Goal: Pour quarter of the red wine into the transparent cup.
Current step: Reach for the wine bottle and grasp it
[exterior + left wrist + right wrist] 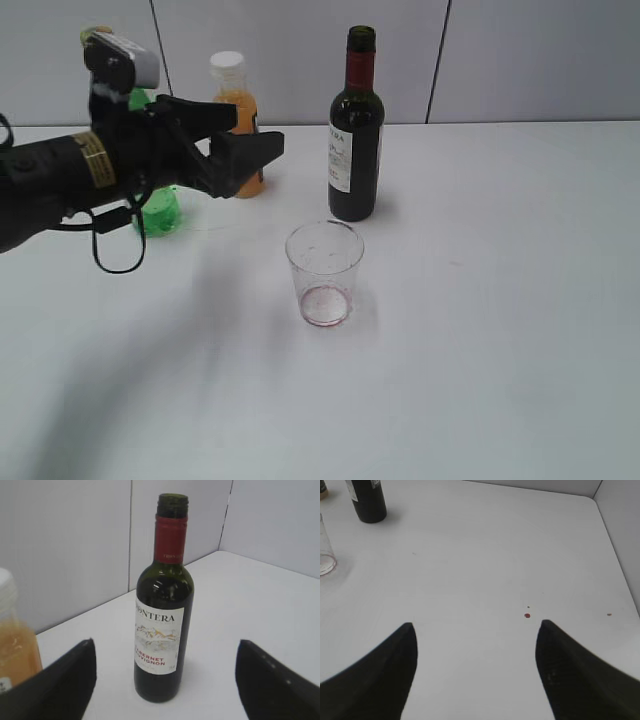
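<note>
Facing left pincer (165, 680): wine bottle (162, 610)

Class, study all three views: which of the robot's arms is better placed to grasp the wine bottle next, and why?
Left. The left gripper is open, raised and aimed at the wine bottle, which sits centred between its fingers. The right gripper hangs over bare table, farther away.

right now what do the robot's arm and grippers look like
The left arm is black with a yellowish label band, a loose black cable loop hanging beneath it, and a white-and-black camera module on top. The left gripper has broad, matte black, wedge-shaped fingers. The right gripper shows the same black tapered fingers.
</note>
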`<state>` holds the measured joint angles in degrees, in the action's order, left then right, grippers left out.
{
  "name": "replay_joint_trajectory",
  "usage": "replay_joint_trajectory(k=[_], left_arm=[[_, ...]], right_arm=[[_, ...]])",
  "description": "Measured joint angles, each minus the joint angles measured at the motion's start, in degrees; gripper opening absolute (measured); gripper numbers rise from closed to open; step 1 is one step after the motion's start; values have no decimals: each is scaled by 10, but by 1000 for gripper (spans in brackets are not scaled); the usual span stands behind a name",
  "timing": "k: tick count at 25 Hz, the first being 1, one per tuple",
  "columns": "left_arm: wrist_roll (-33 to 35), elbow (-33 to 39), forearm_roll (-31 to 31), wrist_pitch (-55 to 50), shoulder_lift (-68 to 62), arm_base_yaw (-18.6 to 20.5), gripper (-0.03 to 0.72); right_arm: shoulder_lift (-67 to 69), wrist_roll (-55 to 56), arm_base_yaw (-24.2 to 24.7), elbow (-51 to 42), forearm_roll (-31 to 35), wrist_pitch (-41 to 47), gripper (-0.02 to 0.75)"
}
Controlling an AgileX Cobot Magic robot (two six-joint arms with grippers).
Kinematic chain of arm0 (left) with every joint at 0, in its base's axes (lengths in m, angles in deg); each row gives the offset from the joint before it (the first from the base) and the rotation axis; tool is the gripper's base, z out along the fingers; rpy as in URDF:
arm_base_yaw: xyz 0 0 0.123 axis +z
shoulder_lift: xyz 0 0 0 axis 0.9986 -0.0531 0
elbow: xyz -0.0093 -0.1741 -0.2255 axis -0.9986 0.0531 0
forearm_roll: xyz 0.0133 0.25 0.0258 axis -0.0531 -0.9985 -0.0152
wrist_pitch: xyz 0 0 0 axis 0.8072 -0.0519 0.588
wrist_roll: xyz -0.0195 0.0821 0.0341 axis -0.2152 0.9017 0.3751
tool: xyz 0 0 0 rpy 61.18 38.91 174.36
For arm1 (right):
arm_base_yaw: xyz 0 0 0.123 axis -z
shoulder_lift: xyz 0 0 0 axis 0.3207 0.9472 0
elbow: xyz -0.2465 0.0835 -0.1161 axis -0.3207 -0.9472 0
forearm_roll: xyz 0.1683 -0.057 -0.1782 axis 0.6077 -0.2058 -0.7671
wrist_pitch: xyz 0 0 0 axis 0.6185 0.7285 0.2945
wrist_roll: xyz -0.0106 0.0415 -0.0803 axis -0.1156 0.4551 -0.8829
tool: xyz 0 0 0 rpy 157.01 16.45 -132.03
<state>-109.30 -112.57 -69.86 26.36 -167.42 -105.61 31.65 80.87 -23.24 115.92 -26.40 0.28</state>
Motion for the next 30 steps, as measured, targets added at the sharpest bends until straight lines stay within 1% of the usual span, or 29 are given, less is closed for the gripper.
replay_joint_trajectory(k=[4, 12, 19, 30], left_arm=[[-1, -54, -1, -9, -50, -18, 692], [-1, -159, -2, -17, -148, -45, 693], [-1, -243, 8, -56, -208, -60, 693], [-9, -310, 12, -70, -261, -77, 694]], right_arm=[[0, -1, 0, 0, 0, 0, 589], [0, -1, 0, 0, 0, 0, 589], [0, 0, 0, 0, 0, 0, 589], [0, -1, 0, 0, 0, 0, 589]])
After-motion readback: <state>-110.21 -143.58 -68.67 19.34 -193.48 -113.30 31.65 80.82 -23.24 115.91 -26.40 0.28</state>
